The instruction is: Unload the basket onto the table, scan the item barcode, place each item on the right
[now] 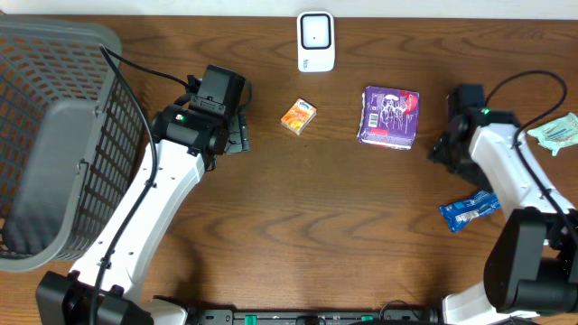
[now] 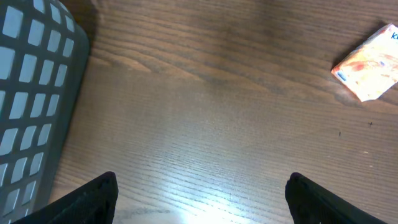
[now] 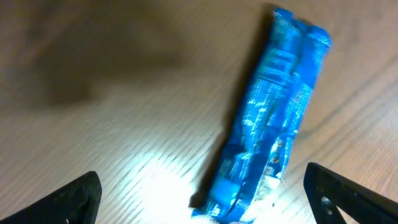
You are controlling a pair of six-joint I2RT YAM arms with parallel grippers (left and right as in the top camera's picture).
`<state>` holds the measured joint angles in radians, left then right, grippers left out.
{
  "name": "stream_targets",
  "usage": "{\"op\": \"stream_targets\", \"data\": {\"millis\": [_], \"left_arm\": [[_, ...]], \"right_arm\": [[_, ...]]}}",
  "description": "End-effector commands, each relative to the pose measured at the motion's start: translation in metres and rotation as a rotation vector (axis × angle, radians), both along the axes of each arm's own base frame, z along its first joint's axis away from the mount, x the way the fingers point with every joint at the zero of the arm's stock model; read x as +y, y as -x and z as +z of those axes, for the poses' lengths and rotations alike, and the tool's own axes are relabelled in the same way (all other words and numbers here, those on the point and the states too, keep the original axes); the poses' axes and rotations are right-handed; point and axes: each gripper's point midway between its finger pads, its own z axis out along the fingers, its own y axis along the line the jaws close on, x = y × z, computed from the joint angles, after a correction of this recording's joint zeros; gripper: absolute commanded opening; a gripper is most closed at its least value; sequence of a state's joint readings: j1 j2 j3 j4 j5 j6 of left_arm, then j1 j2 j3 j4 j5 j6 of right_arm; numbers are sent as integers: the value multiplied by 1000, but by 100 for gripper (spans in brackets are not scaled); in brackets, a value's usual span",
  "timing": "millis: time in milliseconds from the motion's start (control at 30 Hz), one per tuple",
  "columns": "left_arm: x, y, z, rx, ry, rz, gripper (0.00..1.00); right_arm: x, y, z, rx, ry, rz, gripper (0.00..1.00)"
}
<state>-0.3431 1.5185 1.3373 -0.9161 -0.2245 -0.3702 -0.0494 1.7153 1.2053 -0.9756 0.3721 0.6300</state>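
Overhead, scanner: white unit [image 1: 316, 41] at top centre of the frame, on the wooden table [image 1: 298, 235].
Overhead, blue packet: the blue packet [image 1: 470, 210] lies flat at lower right, well apart from the scanner and just beside the right arm [image 1: 506, 167].
Overhead, other items: orange box [image 1: 298, 117] and purple packet [image 1: 390, 117] in the upper middle; pale green packet [image 1: 555, 133] at the right edge.
Overhead, basket: grey basket [image 1: 54, 135] fills the left edge.
Overhead, left arm: the left arm [image 1: 172, 181] runs from lower left towards upper centre, its end near the orange box.
Left wrist, left gripper: the left gripper [image 2: 203, 193] stands wide, one fingertip in each lower corner, bare wood between, nothing held.
Left wrist, surroundings: basket wall at the left edge; orange box at upper right.
Right wrist, right gripper: the right gripper [image 3: 205, 190] stands wide, nothing held.
Right wrist, blue packet: lies diagonally on the table from lower centre to upper right, touching neither finger; its print is too blurred to read.
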Motion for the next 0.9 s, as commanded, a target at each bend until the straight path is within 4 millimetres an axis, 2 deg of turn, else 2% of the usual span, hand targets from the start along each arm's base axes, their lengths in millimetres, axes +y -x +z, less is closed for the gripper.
{"op": "stream_targets", "data": {"millis": [0,67,167,233,367,433,500,767,867], "left_arm": [[3,-2,1,-6,-14,17,86],[3,-2,1,-6,-14,17,86],[3,-2,1,-6,-14,17,86],[3,-2,1,-6,-14,17,86],[3,-2,1,-6,-14,17,86],[3,-2,1,-6,-14,17,86],[3,-2,1,-6,-14,17,86],[3,-2,1,-6,-13,17,86],[3,-2,1,-6,-14,17,86]], "right_arm": [[17,-15,17,-20,-146,152,99],[12,-9,16,-1,-147,137,98],[-6,7,10,39,-95,48,98],[-22,23,2,54,-60,-70,92],[-35,35,-18,45,-58,-154,83],[-41,37,-37,14,-54,-174,82],[-42,39,-44,3,-48,-186,80],[-51,49,-56,-31,16,-286,73],[-51,62,-63,-17,32,-339,72]]}}
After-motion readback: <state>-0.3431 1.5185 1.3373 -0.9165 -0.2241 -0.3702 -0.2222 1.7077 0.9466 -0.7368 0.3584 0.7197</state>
